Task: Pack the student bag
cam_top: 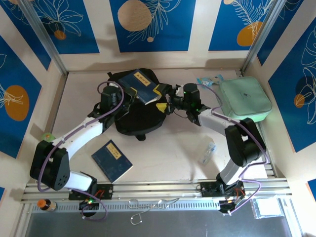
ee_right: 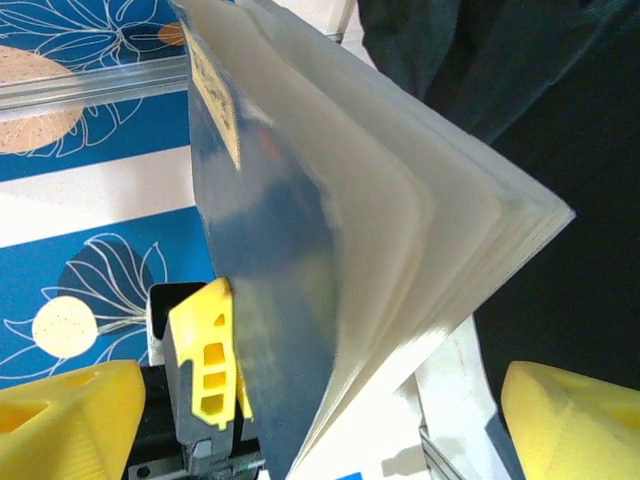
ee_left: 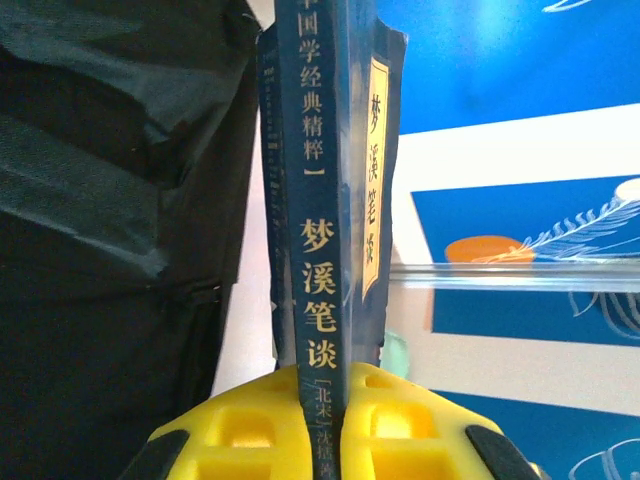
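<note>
1. Black soft fabric forms the bag point(cam_top: 143, 118), rounded and slumped on the table, mid-width toward the far side, between the two grippers.
2. Pale table point(cam_top: 168, 158): near left lies a second book point(cam_top: 112, 160), blue with a yellow label. Near right is a small clear bottle point(cam_top: 208, 152), and far right a mint case point(cam_top: 245, 98). Walls point(cam_top: 148, 19) with blue panels printed with leaves and orange discs stand around it.
3. Left gripper point(ee_left: 335, 405) is clamped on the spine end of a dark blue book point(ee_left: 320, 200) with a yellow title label, holding it cover up over the bag's far part.
4. Right gripper point(ee_right: 320, 440) stands wide, with its yellow fingers point(ee_right: 70, 420) on either side of the book's fanned pages. Whether they touch it I cannot tell.
</note>
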`<control>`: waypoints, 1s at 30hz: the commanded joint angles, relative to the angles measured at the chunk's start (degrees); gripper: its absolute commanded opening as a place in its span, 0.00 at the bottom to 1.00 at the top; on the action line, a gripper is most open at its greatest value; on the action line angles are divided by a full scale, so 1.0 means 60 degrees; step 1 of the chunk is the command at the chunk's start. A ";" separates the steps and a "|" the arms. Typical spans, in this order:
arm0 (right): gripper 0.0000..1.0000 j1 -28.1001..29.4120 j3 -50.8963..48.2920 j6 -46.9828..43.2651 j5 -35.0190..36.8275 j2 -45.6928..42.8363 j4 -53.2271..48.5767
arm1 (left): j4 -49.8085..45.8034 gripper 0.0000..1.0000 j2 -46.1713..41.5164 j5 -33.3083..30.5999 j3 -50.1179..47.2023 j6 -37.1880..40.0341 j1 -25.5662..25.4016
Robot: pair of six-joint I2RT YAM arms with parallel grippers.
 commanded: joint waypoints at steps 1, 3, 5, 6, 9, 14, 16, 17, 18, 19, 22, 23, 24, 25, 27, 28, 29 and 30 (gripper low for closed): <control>0.92 0.0228 0.0467 0.0591 0.0500 0.0389 0.0764 | 0.1164 0.00 -0.0087 -0.0246 0.0180 -0.0605 0.0094; 0.91 0.0289 0.0660 0.0676 0.0502 0.0581 0.0933 | 0.1330 0.00 0.0012 -0.0201 0.0217 -0.0816 0.0088; 0.89 0.0333 0.0854 0.0678 0.0501 0.0690 0.1042 | 0.1557 0.00 0.0104 -0.0146 0.0176 -0.1070 0.0092; 0.89 0.0361 0.0938 0.0606 0.0531 0.0712 0.1058 | 0.1691 0.00 0.0156 -0.0095 0.0159 -0.1139 0.0094; 0.81 0.0428 0.1130 0.0387 0.0692 0.0742 0.0954 | 0.1708 0.00 0.0197 -0.0046 0.0122 -0.1185 0.0093; 0.46 0.0392 0.1102 0.0290 0.0833 0.0673 0.0976 | 0.1472 0.00 0.0061 -0.0098 -0.0002 -0.1078 0.0151; 0.32 0.0384 0.0946 0.0094 0.1032 0.0532 0.0884 | 0.1162 0.00 -0.0059 -0.0098 -0.0038 -0.0805 0.0174; 0.27 0.0385 0.0883 -0.0001 0.1074 0.0445 0.0797 | 0.1016 0.03 -0.0109 -0.0109 -0.0080 -0.0679 0.0176; 0.20 0.0371 0.0823 -0.0183 0.1139 0.0376 0.0708 | 0.0848 0.07 -0.0212 -0.0112 -0.0151 -0.0486 0.0196; 0.14 0.0348 0.0776 -0.0429 0.1197 0.0272 0.0521 | 0.0614 0.14 -0.0301 -0.0109 -0.0222 -0.0224 0.0223; 0.06 0.0236 0.0623 -0.1252 0.1388 -0.0103 -0.0245 | -0.0558 0.42 -0.0572 -0.0056 -0.0290 0.1179 0.0283; 0.05 0.0190 0.0572 -0.1532 0.1459 -0.0241 -0.0519 | -0.1094 0.49 -0.0618 -0.0054 -0.0245 0.1693 0.0284; 0.04 0.0117 0.0505 -0.1873 0.1541 -0.0444 -0.0918 | -0.1570 0.55 -0.0608 0.0045 -0.0215 0.2353 0.0284; 0.04 0.0020 0.0469 -0.2265 0.1623 -0.0636 -0.1352 | -0.2061 0.61 -0.0565 0.0139 -0.0193 0.2962 0.0284; 0.03 -0.0200 0.0445 -0.2970 0.1745 -0.0982 -0.2114 | -0.2453 0.68 -0.0392 0.0481 -0.0274 0.3946 0.0267; 0.03 -0.0316 0.0441 -0.3366 0.1777 -0.1150 -0.2447 | -0.2604 0.70 -0.0239 0.0731 -0.0309 0.4374 0.0269; 0.03 -0.0413 0.0437 -0.3675 0.1837 -0.1275 -0.2741 | -0.2698 0.72 -0.0088 0.0926 -0.0310 0.4663 0.0239; 0.03 -0.0524 0.0440 -0.4015 0.1903 -0.1403 -0.3081 | -0.2699 0.73 0.0122 0.1258 -0.0303 0.4972 0.0222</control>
